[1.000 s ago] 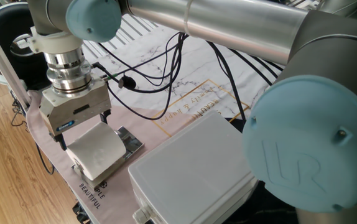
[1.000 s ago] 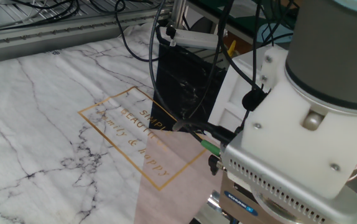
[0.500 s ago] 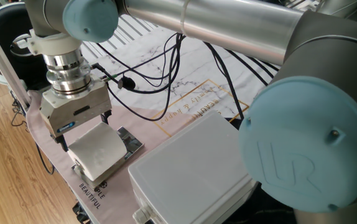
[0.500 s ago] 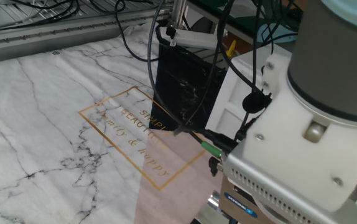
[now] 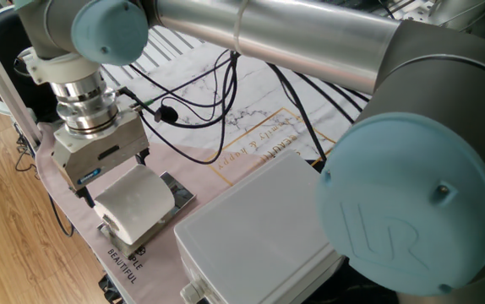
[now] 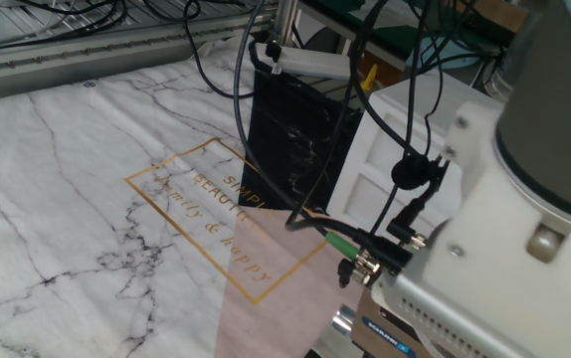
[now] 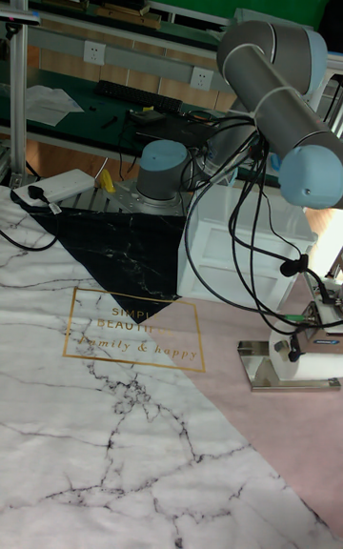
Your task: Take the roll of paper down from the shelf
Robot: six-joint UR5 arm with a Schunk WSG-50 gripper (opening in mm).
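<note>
One fixed view: the gripper (image 5: 114, 190) stands vertical over the roll (image 5: 135, 201), its dark fingers (image 5: 144, 157) straddling the roll's upper end; whether the pads press the paper cannot be told. The roll lies on its side on the shelf (image 5: 177, 195), a chrome rack at the near edge of the pink cloth (image 5: 192, 169), beside the white box (image 5: 259, 232). Tall fixed view: the shelf (image 7: 286, 374) sits at the right on the cloth, with the gripper body above it and the roll largely hidden. The other fixed view shows only the gripper housing and cables.
</note>
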